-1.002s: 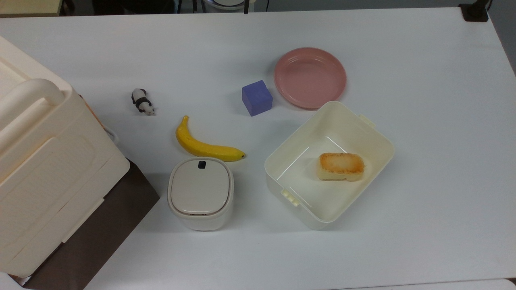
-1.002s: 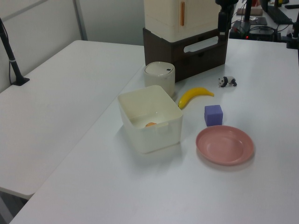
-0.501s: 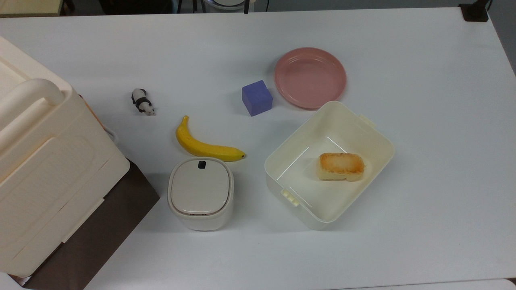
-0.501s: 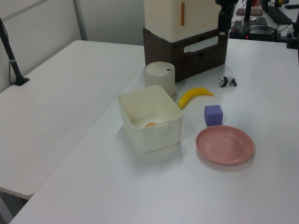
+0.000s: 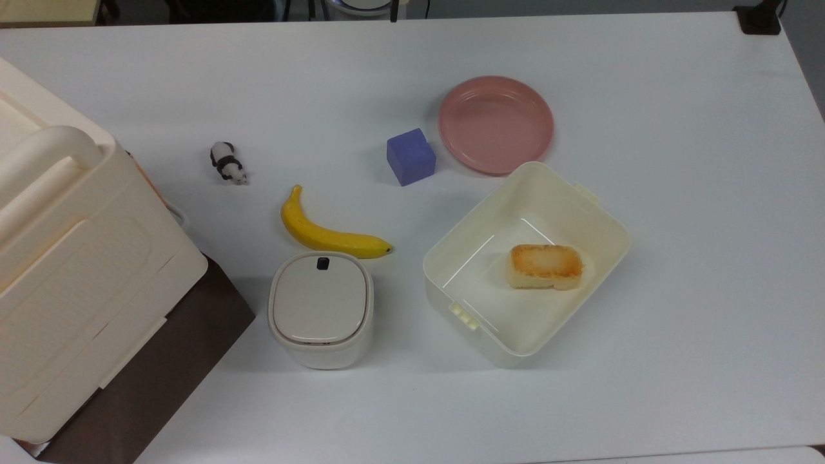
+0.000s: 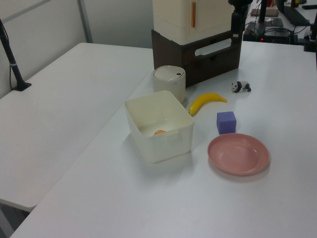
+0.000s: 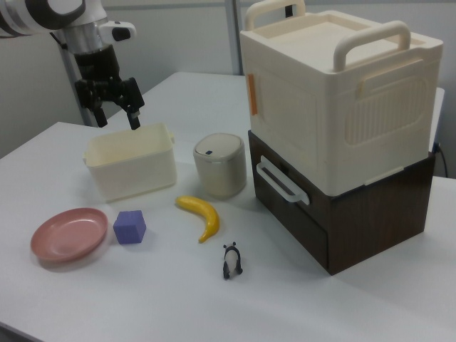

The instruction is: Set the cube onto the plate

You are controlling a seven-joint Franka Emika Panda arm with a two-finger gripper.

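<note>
Hovering high, away from the tub (image 7: 130,165), my pincer (image 7: 116,110) looks wide, empty. Cube (image 5: 410,156) rests on desk (image 5: 677,193), just beside plate (image 5: 495,124), at its 8 o'clock in top view.

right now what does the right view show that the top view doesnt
Right view alone: the gripper, fingers open, hanging high up, away from the cream tub, and the dark cabinet's white drawer handle.

Top view alone: the golden-brown bread-like block lying inside the tub.

Both: the cube on the table beside the pink plate, not on it, plus the banana, the panda figure and the lidded bin.
</note>
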